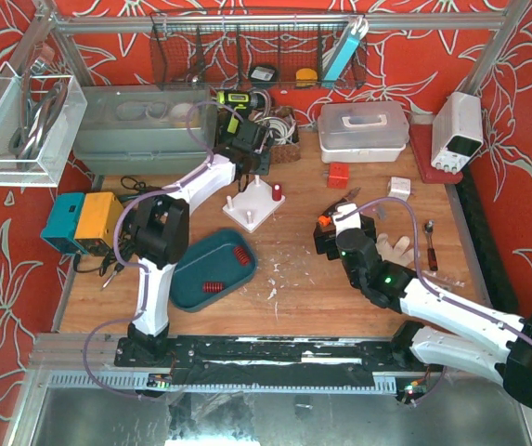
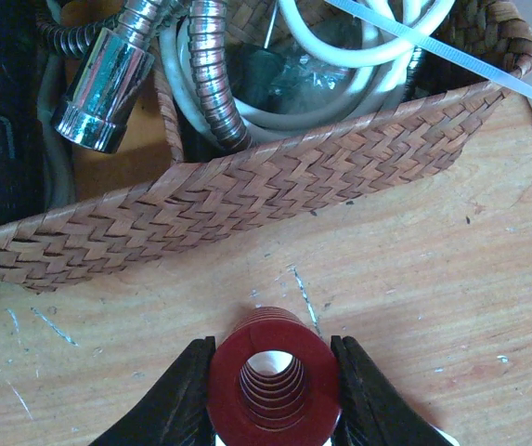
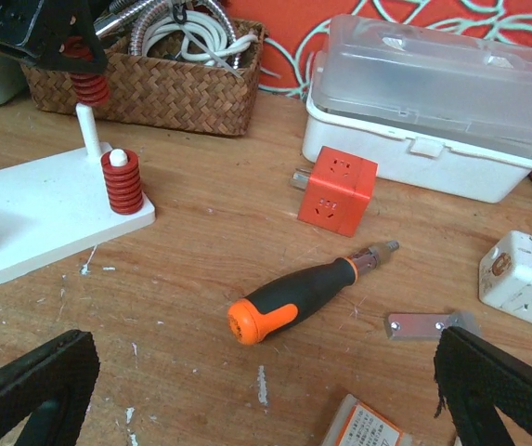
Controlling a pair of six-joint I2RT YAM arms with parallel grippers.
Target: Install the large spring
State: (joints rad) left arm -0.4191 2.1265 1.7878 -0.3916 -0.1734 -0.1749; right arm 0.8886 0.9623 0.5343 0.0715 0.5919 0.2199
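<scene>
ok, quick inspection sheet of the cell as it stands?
Surface: wooden table, scuffed, white flecks.
Job's things: large spring held over bare peg of white base; another spring seated on next peg; two more springs in teal tray.
Clutter: screwdriver, orange plug cube, lidded white box, wicker basket.
Grippers: left gripper fingers shut on large spring; right gripper open, empty.
Cables: purple cable along each arm; white cable, metal hose in basket.
Surroundings: red patterned walls, wire rack behind.

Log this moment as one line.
left gripper shut on large spring; large spring above bare peg, not seated; second spring on neighbouring peg; right gripper open
</scene>
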